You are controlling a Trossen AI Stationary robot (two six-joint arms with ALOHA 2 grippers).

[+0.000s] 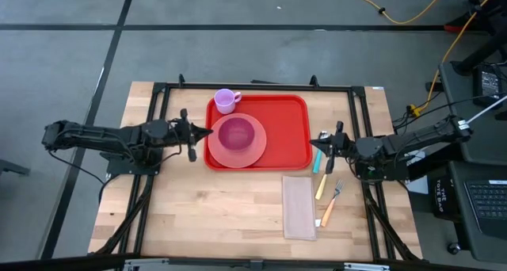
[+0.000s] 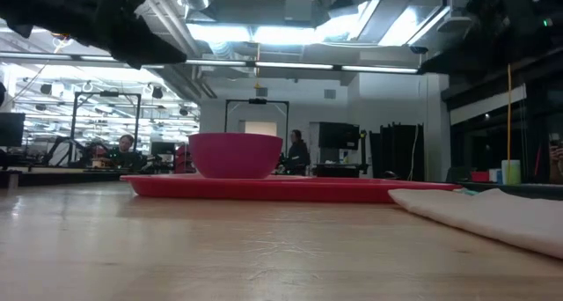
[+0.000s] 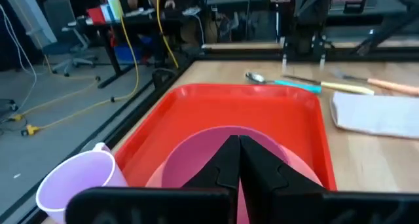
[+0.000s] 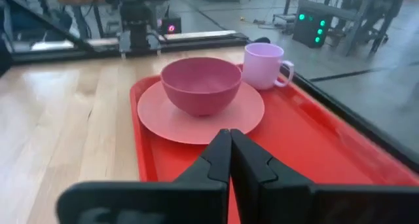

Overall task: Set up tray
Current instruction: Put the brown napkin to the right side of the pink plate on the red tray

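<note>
Plastic sets the tone: one glossy bright red rectangular tray (image 1: 285, 132) with rounded corners and a raised rim lies on the pale slatted wooden table (image 1: 198, 208). It carries one round salmon-pink plate (image 1: 252, 152), one deep magenta bowl (image 1: 236, 133) on that plate, and one lilac handled mug (image 1: 226, 101) at a far corner. The left gripper (image 1: 209, 132), fingers pressed together and empty, hovers at the tray's left rim; the right gripper (image 1: 314, 143), likewise closed and empty, sits just off its right rim. One beige cloth napkin (image 1: 299, 207) and three utensils lie beside the tray.
</note>
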